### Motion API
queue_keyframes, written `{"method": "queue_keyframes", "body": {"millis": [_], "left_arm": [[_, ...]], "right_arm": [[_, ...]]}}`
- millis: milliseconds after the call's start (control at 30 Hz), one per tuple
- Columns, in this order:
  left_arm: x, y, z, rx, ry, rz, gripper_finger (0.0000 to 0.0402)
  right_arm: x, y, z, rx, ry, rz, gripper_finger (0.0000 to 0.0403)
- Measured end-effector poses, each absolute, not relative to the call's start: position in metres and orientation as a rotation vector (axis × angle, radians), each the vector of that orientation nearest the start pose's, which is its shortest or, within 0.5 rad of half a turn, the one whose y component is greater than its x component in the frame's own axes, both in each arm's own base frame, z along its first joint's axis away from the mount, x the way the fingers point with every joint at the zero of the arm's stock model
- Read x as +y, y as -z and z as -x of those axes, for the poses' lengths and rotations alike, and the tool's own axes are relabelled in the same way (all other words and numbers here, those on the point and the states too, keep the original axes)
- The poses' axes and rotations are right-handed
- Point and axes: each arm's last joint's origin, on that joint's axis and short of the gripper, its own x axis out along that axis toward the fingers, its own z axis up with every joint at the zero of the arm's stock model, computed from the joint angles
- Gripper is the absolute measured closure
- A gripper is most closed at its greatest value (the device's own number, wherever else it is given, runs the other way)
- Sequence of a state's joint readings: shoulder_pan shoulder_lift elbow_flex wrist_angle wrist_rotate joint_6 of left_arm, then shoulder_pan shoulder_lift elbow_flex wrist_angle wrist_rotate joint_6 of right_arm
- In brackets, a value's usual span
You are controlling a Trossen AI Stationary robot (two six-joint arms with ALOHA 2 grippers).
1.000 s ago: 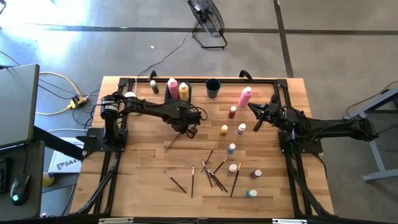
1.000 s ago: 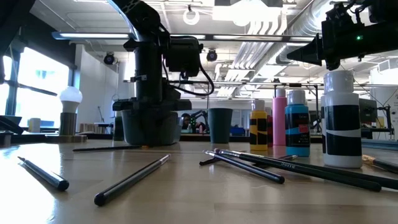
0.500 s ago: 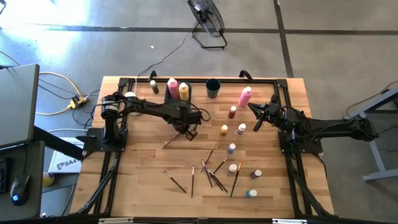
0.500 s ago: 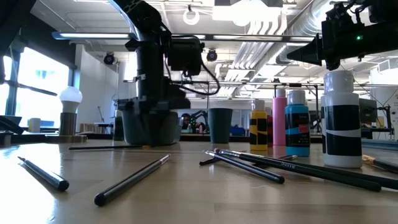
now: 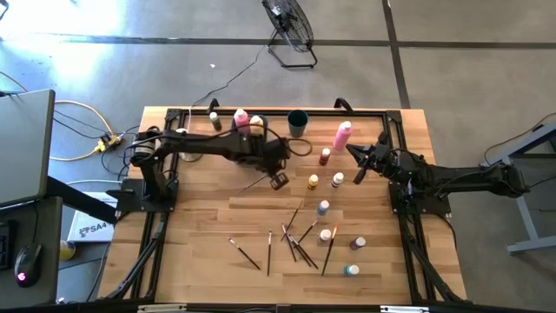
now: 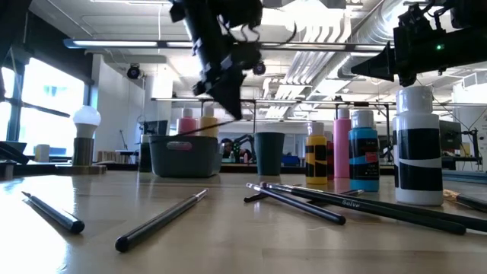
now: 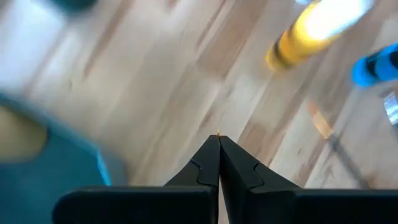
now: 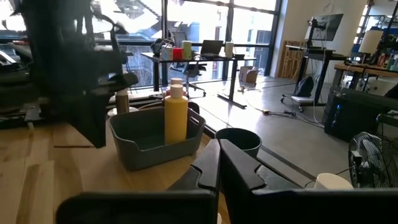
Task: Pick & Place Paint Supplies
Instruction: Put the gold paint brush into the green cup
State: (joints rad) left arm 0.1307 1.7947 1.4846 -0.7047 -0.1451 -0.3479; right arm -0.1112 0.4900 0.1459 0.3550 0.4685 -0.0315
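Currently the left gripper [image 5: 276, 181] is raised above the bench [image 5: 200, 226], approx. centre, toward the far edge. Its fingers are pinched tight on one paintbrush [image 5: 254, 184], held at one end; the rest of the brush sticks out sideways toward the left edge, clear of the bench top in the low view.

Grey bin [image 5: 236, 137] sits at the far edge, left of centre, w/ a pink squeeze bottle [image 5: 241, 119] and a yellow squeeze bottle [image 5: 257, 127] upright inside. Dark cup [image 5: 297, 123] stands just beside the bin, also at the far edge.

Right gripper [image 5: 350, 149] hangs near the far right corner, fingers pressed together, nothing between them. A second pink bottle [image 5: 342, 135] stands upright just beside it.

Small paint bottles [image 5: 323, 207] stand scattered over the right half. Loose brushes [image 5: 295, 243] lie in a crossed cluster toward the near edge, approx. mid-bench.
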Motion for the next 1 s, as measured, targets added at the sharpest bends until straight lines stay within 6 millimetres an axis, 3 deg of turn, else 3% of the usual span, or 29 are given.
{"method": "queue_keyframes", "body": {"millis": [300,400,600,1000], "left_arm": [[0.055,-0.307,-0.381,0.782,-0.342,0.165,0.0401],[0.059,-0.317,-0.382,0.716,-0.394,0.084,0.0401],[0.074,-0.329,-0.383,0.618,-0.492,-0.035,0.0401],[0.108,-0.34,-0.383,0.494,-0.423,-0.039,0.0401]], "right_arm": [[-0.028,-0.203,-0.129,-0.002,0.58,0.029,0.04],[-0.028,-0.202,-0.129,0.0,0.58,0.029,0.04],[-0.028,-0.202,-0.129,0.0,0.58,0.029,0.04],[-0.028,-0.203,-0.129,-0.002,0.58,0.029,0.04]]}}
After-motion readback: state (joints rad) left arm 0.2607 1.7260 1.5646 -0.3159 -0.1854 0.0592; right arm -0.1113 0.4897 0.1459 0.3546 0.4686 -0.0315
